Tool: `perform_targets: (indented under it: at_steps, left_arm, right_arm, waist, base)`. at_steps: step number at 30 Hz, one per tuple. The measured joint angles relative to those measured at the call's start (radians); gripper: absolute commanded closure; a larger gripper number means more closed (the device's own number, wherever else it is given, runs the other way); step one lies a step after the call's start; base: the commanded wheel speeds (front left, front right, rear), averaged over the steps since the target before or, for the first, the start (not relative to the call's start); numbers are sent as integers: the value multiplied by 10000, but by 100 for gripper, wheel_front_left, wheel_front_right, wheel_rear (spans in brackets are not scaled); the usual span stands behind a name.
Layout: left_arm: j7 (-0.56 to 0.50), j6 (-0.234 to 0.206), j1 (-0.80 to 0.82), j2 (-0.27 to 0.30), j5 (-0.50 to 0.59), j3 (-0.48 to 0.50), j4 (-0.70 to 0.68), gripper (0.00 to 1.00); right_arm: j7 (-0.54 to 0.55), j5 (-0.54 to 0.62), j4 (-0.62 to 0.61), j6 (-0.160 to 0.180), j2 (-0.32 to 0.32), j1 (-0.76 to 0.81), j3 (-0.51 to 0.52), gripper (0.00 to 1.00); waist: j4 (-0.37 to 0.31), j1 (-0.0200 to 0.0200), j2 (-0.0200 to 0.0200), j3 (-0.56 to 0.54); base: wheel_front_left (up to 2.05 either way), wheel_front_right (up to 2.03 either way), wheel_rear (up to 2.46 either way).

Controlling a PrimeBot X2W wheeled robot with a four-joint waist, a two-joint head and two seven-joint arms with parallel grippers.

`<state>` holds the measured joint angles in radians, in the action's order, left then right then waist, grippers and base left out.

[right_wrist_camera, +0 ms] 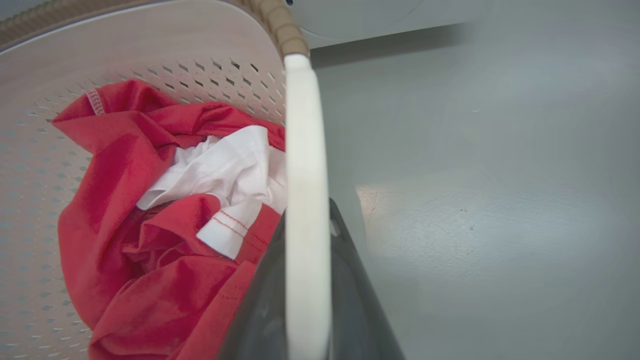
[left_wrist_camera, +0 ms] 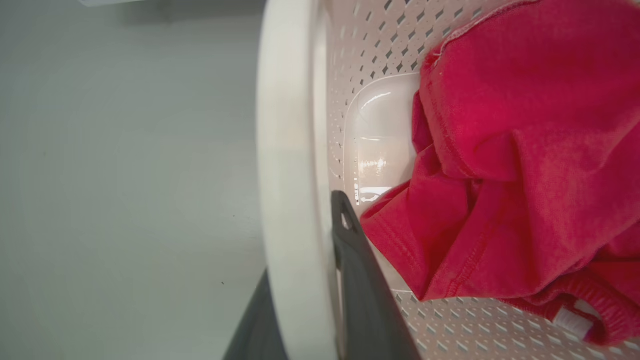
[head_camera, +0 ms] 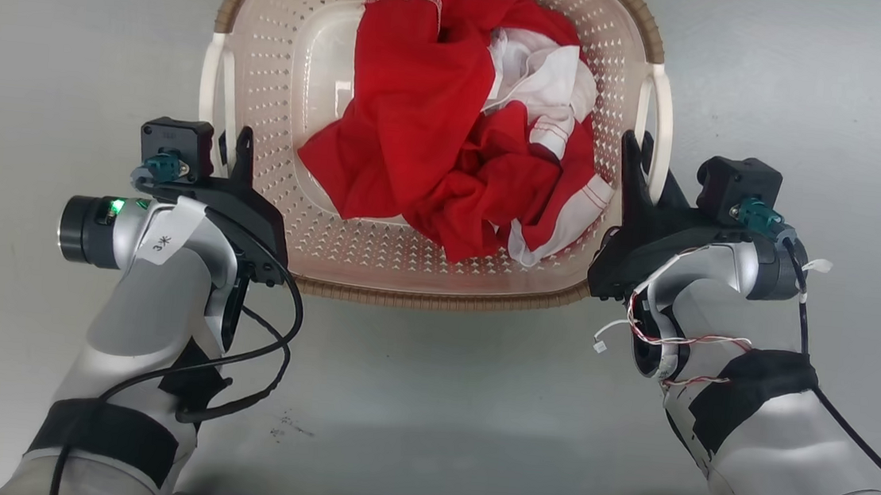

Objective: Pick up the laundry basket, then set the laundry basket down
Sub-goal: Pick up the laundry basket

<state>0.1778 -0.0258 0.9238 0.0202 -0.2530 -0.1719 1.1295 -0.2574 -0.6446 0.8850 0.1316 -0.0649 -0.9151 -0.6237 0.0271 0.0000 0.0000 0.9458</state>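
The left claw [head_camera: 232, 145] is seen in the head view closed over the left handle [head_camera: 211, 92] of the basket [head_camera: 277, 106], and the right claw [head_camera: 636, 149] over the right handle [head_camera: 663, 115]. The basket, holding red and white clothes [head_camera: 412, 117], lies straight ahead over the grey floor [head_camera: 429, 382]; whether it is lifted cannot be told.

In the left wrist view, the pinch itself is shown: the handle is gripped between the fingers [left_wrist_camera: 360, 280], one inside the wall.

In the right wrist view, an equally tight pinch is shown.

The grasp is judged made; a level, even rise of both arms is called for next.
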Motion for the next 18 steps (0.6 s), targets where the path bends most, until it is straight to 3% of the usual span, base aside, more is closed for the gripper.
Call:
perform_targets:
  at_steps: [7,18]
  left_arm:
    - [0,88,-38,-84,-314,-94,359,100]
    - [-92,161,-884,-77,-1279,-1072,593,100]
  right_arm:
    - [19,-391,422,0,10,51,-290,100]
    - [19,-966,1072,0,54,734,-934,100]
  waist:
    - [-24,1,1,-384]
    - [-158,0,0,-1530]
  base:
    - [0,0,0]
    - [0,0,0]
